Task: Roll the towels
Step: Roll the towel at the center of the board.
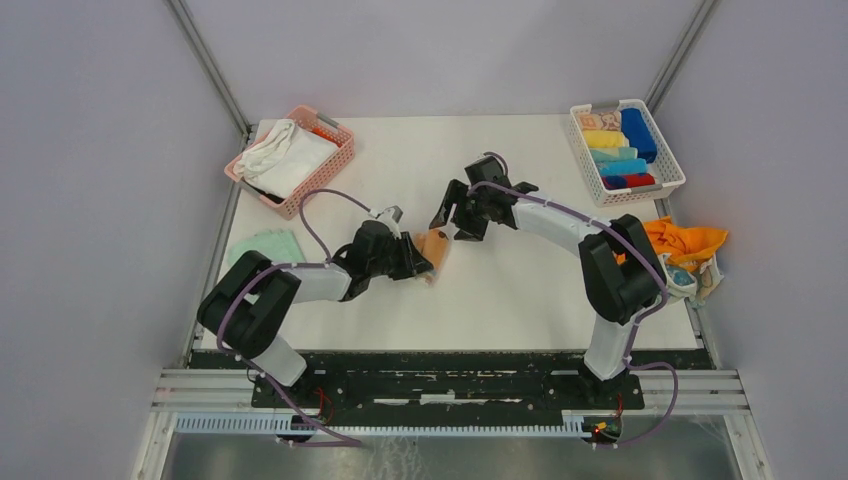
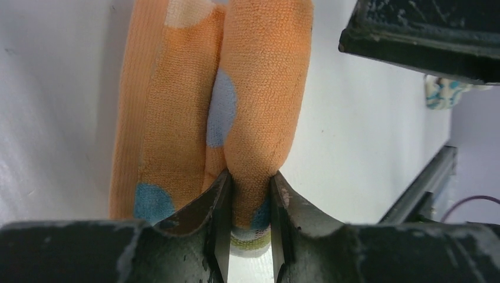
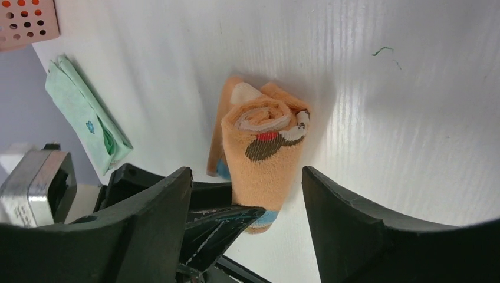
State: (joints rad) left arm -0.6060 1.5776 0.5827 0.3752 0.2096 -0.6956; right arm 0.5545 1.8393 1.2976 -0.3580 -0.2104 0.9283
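From above, the left gripper [image 1: 415, 255] is reaching toward the middle of the white table [image 1: 520, 300] and pinching one end of the peach patterned towel [image 1: 435, 248], which is lying rolled near the table's centre. The right gripper [image 1: 462, 212] is hanging just beyond the roll's far side. A mint green towel [image 1: 265, 247] is lying flat at the left edge, near a pink mesh basket [image 1: 343, 150] holding a white cloth [image 1: 285, 155]. An orange towel [image 1: 690, 240] is sitting in a heap at the right edge, below a white basket [image 1: 668, 160] of rolled towels.

Through the left wrist camera, the narrow jaws are squeezing the end of the roll, its loose flap lying alongside. Something teal-printed is showing far off, possibly another towel.

Through the right wrist camera, the jaws are standing wide on either side of the roll's spiral end, touching nothing, with the roll resting on the table.
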